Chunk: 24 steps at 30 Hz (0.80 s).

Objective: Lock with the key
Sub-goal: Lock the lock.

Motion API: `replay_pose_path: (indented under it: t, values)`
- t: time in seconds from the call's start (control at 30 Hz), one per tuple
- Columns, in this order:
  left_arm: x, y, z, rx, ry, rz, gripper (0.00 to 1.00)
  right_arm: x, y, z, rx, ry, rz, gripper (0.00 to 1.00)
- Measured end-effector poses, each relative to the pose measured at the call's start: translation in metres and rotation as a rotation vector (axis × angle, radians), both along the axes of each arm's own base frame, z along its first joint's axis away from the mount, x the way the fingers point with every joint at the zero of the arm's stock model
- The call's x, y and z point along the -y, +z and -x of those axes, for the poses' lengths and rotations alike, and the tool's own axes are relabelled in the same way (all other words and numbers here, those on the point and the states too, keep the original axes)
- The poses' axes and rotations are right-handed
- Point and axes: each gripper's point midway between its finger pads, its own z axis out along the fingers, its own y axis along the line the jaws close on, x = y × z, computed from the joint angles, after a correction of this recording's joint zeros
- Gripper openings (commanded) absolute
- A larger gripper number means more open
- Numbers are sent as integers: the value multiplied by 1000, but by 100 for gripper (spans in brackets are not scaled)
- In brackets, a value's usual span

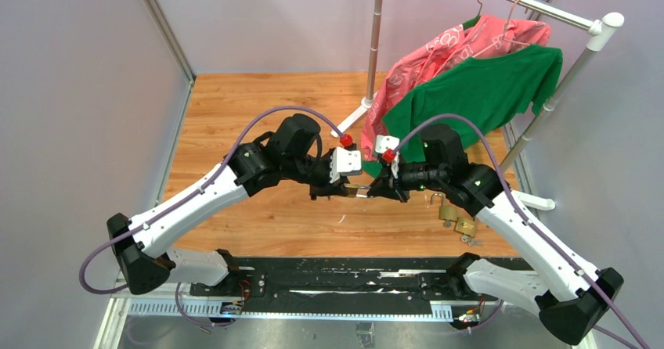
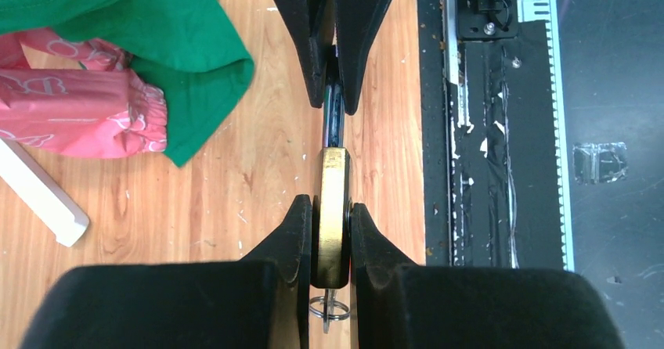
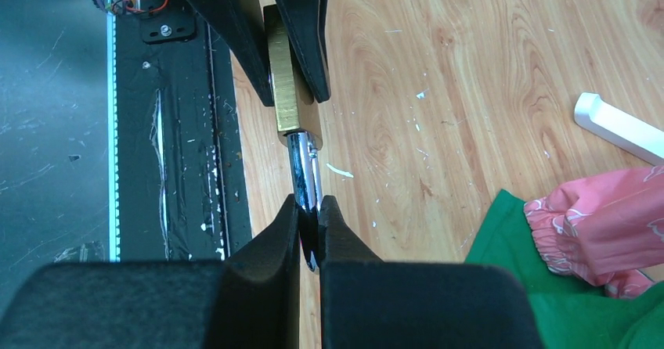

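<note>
A brass padlock [image 2: 332, 178] hangs above the wooden table, between the two arms. My left gripper [image 2: 332, 206] is shut on its body, one finger on each flat side. A small key on a ring [image 2: 329, 311] sticks out of the lock's end, back between my left fingers. My right gripper [image 3: 309, 202] is shut on the lock's chrome shackle [image 3: 301, 165], facing the left gripper. From above, the lock [image 1: 359, 190] is a short bar between the left gripper [image 1: 343, 188] and the right gripper [image 1: 377, 189].
Two more brass padlocks [image 1: 456, 217] lie on the table by the right arm. A clothes rack [image 1: 376, 44] carries a green shirt [image 1: 478, 91] and a pink garment [image 1: 438, 55] that reach down to the table. The black base plate [image 1: 344, 278] runs along the near edge.
</note>
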Motion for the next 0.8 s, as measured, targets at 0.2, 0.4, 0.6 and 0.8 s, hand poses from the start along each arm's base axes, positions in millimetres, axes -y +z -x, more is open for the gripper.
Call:
replay_pose_path:
  t: [0.2,0.4,0.6,0.8]
  values:
    - [3,11,1,-23,22,56,0,8,10,-1,79,-23,-6,0]
    - [18,33,1,-44,-17,206,0,28,33,-3,266,-112,-46,27]
    - [23,44,-1,-33,-49,266,0,26,74,-9,384,-155,-144,55]
    - [17,50,-8,-31,-25,286,0,38,86,-10,412,-225,-160,87]
